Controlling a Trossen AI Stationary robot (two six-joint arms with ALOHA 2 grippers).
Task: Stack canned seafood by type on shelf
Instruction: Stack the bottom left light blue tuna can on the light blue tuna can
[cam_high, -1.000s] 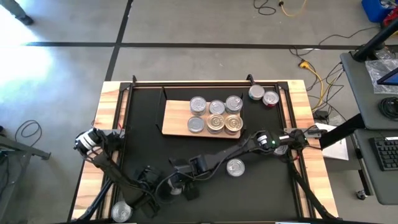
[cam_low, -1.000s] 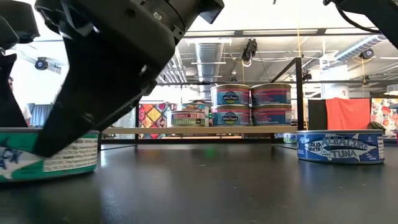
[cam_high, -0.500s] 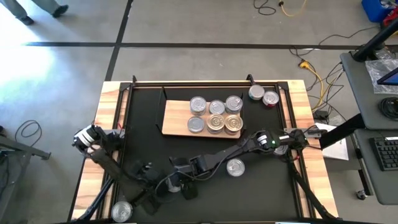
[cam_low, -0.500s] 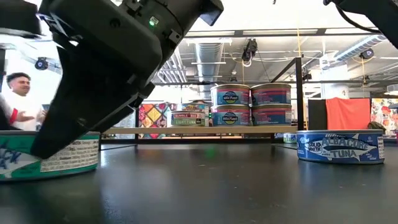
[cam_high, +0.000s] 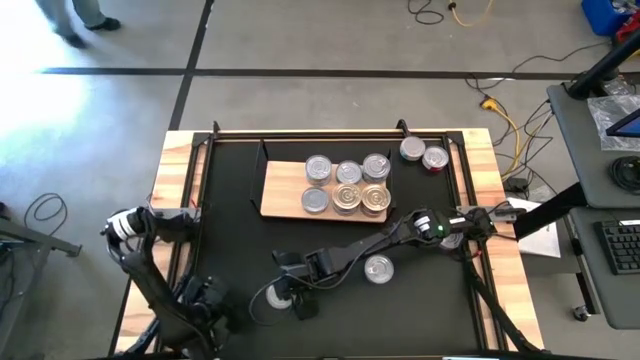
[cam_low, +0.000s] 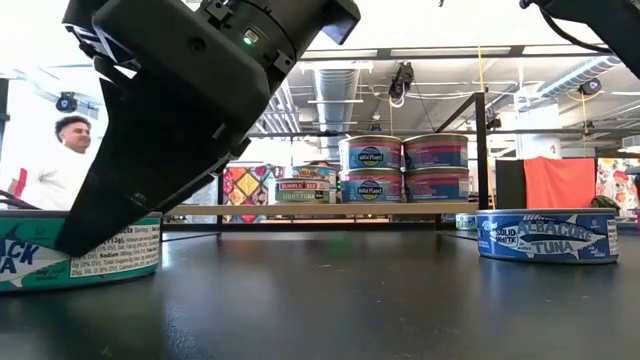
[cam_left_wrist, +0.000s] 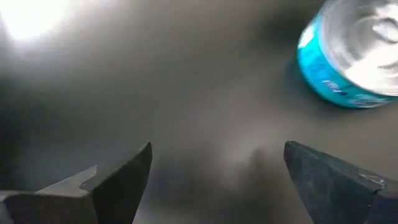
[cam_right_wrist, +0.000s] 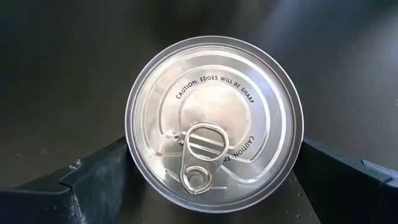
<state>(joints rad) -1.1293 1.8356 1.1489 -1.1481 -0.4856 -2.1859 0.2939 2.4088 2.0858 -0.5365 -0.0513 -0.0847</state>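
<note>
The shelf (cam_high: 283, 197), a light-wood board, stands raised above the black mat with several tins (cam_high: 347, 185) on it, some stacked two high (cam_low: 403, 168). A silver-topped tin (cam_right_wrist: 214, 123) with a green label (cam_low: 85, 262) stands on the mat between the fingers of my open right gripper (cam_high: 286, 293), which reaches down over it. A blue tuna tin (cam_high: 378, 268) stands alone to its right. My left gripper (cam_left_wrist: 217, 180) hangs open over bare mat at the near left (cam_high: 210, 300), with a teal tin (cam_left_wrist: 351, 56) ahead of it. My right gripper has one finger (cam_right_wrist: 93, 180) on each side of the silver-topped tin's round wall (cam_right_wrist: 134, 155), coming slanting down from the table's right. The tin stands flat on the mat. I cannot tell whether the fingers touch it.
Two more tins (cam_high: 423, 154) stand on the mat at the far right, beside the shelf. A black frame rail (cam_high: 300, 133) runs along the far edge. A person (cam_low: 60, 170) moves in the room behind the table.
My left gripper has swung away from the right gripper's tin toward the table's near left corner, staying open, and its arm now covers the tin that showed there. The right gripper and its tin have kept still.
</note>
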